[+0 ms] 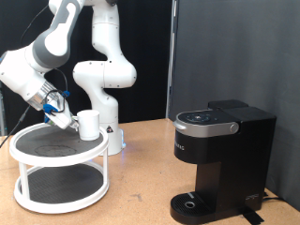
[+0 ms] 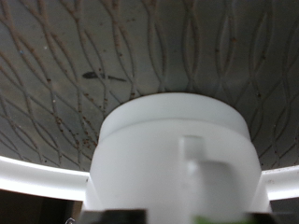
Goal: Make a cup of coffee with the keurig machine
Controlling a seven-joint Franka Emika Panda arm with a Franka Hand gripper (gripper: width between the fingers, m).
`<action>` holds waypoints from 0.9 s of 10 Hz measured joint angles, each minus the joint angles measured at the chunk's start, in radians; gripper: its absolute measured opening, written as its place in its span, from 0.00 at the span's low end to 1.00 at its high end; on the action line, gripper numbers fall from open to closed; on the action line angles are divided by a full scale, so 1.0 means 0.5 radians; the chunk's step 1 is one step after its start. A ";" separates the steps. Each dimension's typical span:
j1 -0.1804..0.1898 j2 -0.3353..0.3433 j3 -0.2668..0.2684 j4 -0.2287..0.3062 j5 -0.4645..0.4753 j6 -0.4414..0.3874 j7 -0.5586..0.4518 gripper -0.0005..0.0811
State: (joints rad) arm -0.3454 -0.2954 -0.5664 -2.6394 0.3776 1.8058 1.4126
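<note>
The cup (image 1: 89, 124), a small plain white mug, stands upright on the top tier of a white round two-tier stand (image 1: 28, 155) at the exterior view's left. My gripper (image 1: 62, 116) is right beside the cup, on its left in the exterior view, low over the tier. In the wrist view the cup (image 2: 173, 149) fills the lower middle of the frame, its handle (image 2: 193, 168) facing the camera; the dark fingertips at the frame's edge sit apart, either side of the handle. The keurig machine (image 1: 220, 155) stands at the exterior view's right with its lid down; nothing is on its round drip base (image 1: 192, 202).
The stand's top tier has a dark mesh surface (image 2: 84, 75) and a white rim. The robot's white base (image 1: 111, 131) stands just behind the stand. A bare stretch of wooden table (image 1: 141, 183) lies between the stand and the machine. A black curtain hangs behind.
</note>
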 joint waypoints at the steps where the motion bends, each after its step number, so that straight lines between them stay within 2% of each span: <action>1: 0.000 0.000 0.000 0.000 0.000 0.000 -0.003 0.19; 2: -0.001 0.000 -0.001 -0.001 0.000 0.000 -0.009 0.04; 3: -0.001 0.000 -0.001 -0.001 0.000 0.000 -0.016 0.02; 6: -0.003 -0.007 -0.005 0.004 0.000 -0.038 -0.019 0.02; 9: -0.017 -0.063 -0.027 0.064 0.000 -0.242 -0.020 0.02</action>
State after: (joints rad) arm -0.3537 -0.3269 -0.5797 -2.6072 0.3776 1.6847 1.4028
